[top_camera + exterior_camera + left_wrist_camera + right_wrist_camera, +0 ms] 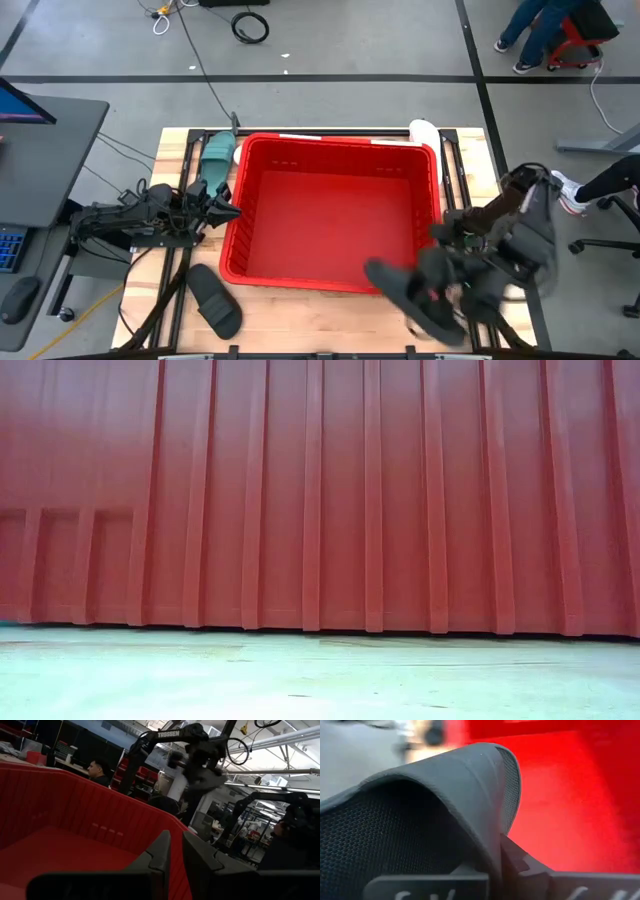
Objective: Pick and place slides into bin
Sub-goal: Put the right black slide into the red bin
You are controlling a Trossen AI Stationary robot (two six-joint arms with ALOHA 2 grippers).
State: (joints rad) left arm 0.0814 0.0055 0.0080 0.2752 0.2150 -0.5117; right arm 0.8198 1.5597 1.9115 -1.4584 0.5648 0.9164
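The red bin (330,275) stands mid-table; its wall fills the low view (320,490). My right gripper (452,290) is shut on a black slide (410,295), above the bin's near right corner. A second black slide (215,300) lies flat on the table near the bin's near left corner. A teal-green slide (217,160) lies by the bin's far left corner. A white slide (424,130) lies at its far right corner. My left gripper (228,205) is slightly open and empty beside the bin's left wall (75,805). My right gripper holds the black slide by its arched strap (485,800), at the strap's edge. One finger (520,862) shows against that edge; the slide hides the other. The slide is lifted clear of the table, its far end over the bin's near rim (385,285).
The table's wooden top (300,320) shows along the near edge between the two black slides. A desk with a keyboard (10,245) stands left of the table. People show in the room beyond (100,772), and a seated person is at the right (610,185).
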